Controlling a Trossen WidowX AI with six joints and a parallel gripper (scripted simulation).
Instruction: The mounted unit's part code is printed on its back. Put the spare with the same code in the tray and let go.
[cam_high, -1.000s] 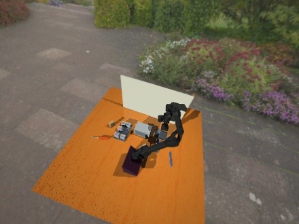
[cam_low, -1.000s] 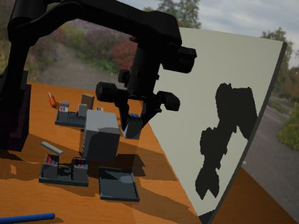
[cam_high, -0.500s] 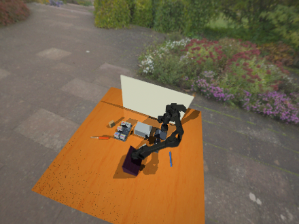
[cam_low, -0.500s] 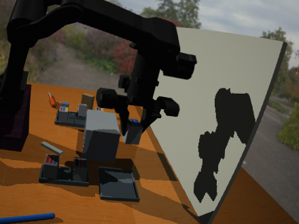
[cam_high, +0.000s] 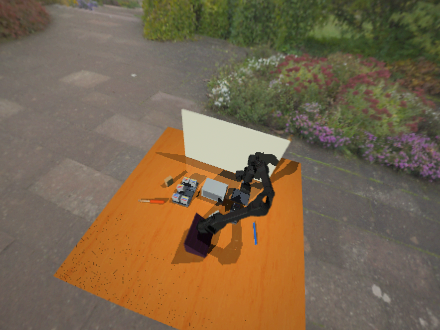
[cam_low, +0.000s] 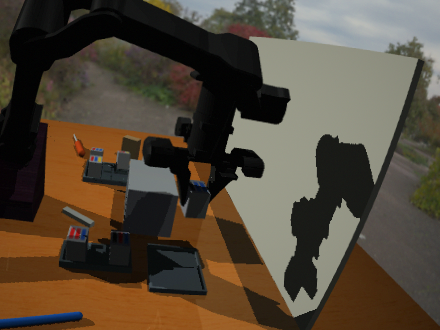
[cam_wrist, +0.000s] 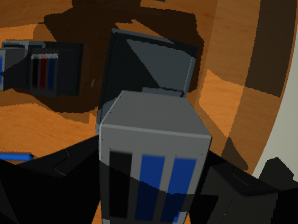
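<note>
My gripper (cam_low: 199, 201) (cam_wrist: 149, 144) is shut on a grey spare with black, blue and blue stripes (cam_low: 196, 206) (cam_wrist: 160, 112), held in the air. The dark flat tray (cam_low: 175, 281) (cam_wrist: 162, 55) lies on the table below and shows just beyond the spare in the wrist view; the spare hides part of its near edge. Beside the tray, a dark rack (cam_low: 95, 264) bears a unit with red and blue stripes (cam_low: 76, 249) and one with black, red and blue stripes (cam_low: 119, 252) (cam_wrist: 44, 75). No view shows clearly which unit is the mounted one, or its back.
A grey box (cam_high: 214, 190) (cam_low: 150, 212) stands behind the tray. Another rack with several units (cam_high: 185, 192) is beyond it. A pale panel (cam_high: 225, 145) (cam_low: 280, 100) rises beside the arm. A blue rod (cam_high: 255, 233) (cam_low: 40, 320), an orange-handled tool (cam_high: 156, 202) and a tan block (cam_high: 169, 181) lie around.
</note>
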